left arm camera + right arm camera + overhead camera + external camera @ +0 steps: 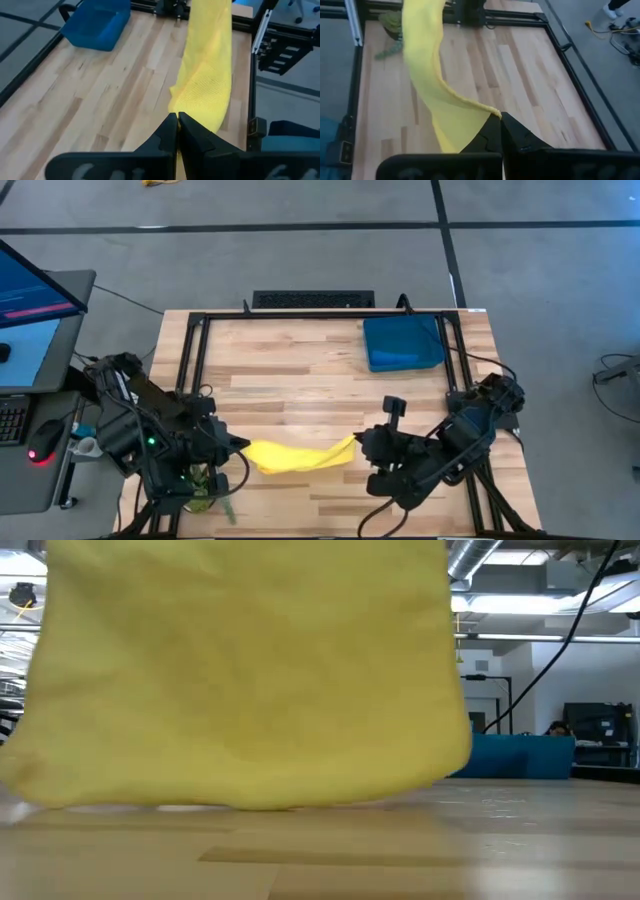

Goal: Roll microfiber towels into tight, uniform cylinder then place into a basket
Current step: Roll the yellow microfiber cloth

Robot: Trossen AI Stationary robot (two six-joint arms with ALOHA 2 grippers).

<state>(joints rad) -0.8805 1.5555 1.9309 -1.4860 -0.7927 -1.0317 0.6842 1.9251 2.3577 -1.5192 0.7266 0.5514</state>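
Observation:
One yellow microfiber towel point(298, 457) spans the gap between my two grippers over the near part of the table. In the low view the towel point(240, 670) fills most of the picture as a hanging sheet. My left gripper point(240, 447) is shut on its left end and my right gripper point(358, 442) is shut on its right end. The basket point(402, 342), a blue shallow bin, stands at the table's far right, apart from both grippers. My left gripper pinches the towel's left end point(189, 111) between its two fingers, slanting down from the table's left. The cloth point(207, 60) runs from the fingertips toward the other arm. One layer or several, I cannot tell. My right gripper pinches the towel's right upper corner point(491, 112) between its two fingers, slanting down from the table's right. The upper edge point(427, 65) runs slack toward the left arm and the cloth hangs below it. Whether the lower edge point(240, 802) touches the table, I cannot tell.
A green thing point(392, 22) lies at the table's near left corner by the left arm. A black frame point(195, 360) runs around the tabletop. A desk with a monitor point(30, 290) stands off the table's left. Bare wood point(290, 370) lies between the towel and the basket.

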